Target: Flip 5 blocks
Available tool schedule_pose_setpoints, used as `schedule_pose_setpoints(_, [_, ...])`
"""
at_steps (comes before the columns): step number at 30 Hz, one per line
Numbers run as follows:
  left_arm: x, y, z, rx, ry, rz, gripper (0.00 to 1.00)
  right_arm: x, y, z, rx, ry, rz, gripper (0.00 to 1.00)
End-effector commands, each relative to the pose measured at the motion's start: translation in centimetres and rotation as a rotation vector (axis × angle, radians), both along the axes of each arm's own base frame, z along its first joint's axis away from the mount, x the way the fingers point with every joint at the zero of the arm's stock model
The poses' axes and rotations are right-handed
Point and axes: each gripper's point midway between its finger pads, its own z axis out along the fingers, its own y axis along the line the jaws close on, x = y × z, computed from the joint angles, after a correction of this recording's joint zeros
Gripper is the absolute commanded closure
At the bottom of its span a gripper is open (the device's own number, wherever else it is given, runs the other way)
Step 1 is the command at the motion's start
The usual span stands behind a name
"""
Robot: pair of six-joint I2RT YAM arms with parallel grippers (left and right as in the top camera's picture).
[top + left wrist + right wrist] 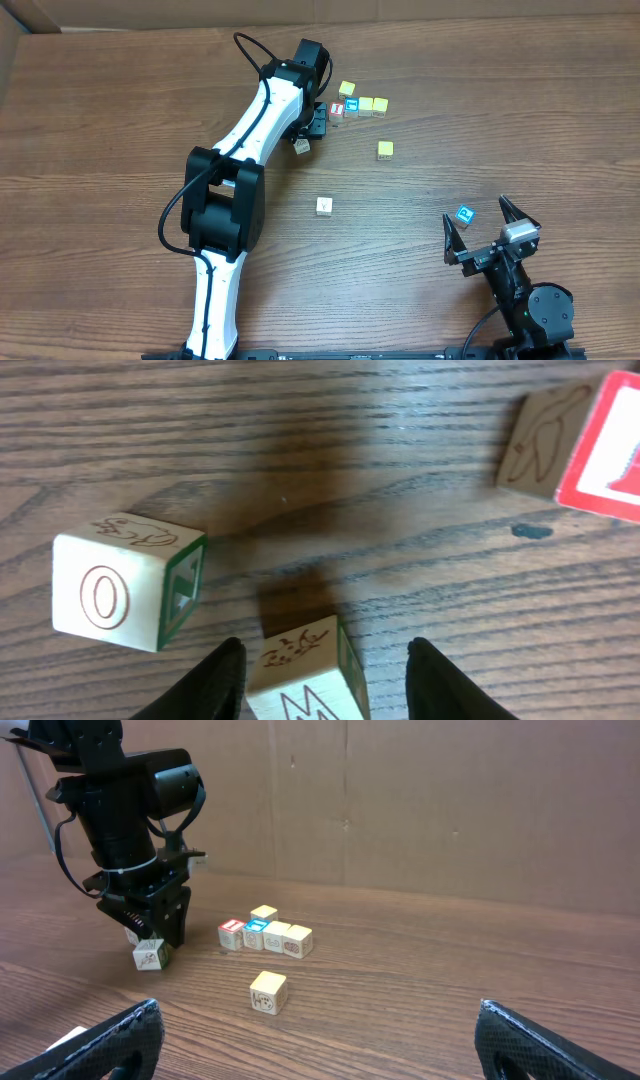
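My left gripper (315, 122) (325, 680) is open low over the table, astride a cream block (305, 670) lettered M. That block rests against the left finger with a gap to the right finger (445, 685). A cream block marked O (110, 595) (301, 146) lies just to the left. Other blocks: a yellow one (385, 150) (268, 992), a cream one (324, 205), and a blue-faced one (465, 214) on the table below my right gripper (475, 208) (320, 1040), which is wide open. The right wrist view does not show the blue-faced block.
A tight cluster of blocks (360, 103) (265, 933) sits just right of the left gripper, with a red-faced cube (337, 109) (610, 455) and a blue-faced one (540, 445) nearest. The left arm (240, 150) stretches across the table's left half. A cardboard wall (450, 800) stands behind.
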Motion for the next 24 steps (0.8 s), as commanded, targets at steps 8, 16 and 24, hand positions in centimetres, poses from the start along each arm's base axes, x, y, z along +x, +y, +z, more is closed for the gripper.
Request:
schedule_pose_setpoints(8, [-0.4, 1.8, 0.2, 0.077, 0.000, 0.148, 0.67, 0.1, -0.2, -0.2, 0.000, -0.001, -0.009, 0.00])
schedule_pose_setpoints(16, [-1.6, 1.4, 0.0, 0.048, 0.054, 0.156, 0.67, 0.1, -0.2, -0.2, 0.000, -0.001, -0.009, 0.00])
schedule_pose_setpoints(24, [-1.9, 1.3, -0.1, 0.050, 0.076, 0.100, 0.69, 0.1, -0.2, -0.2, 0.000, -0.001, -0.009, 0.00])
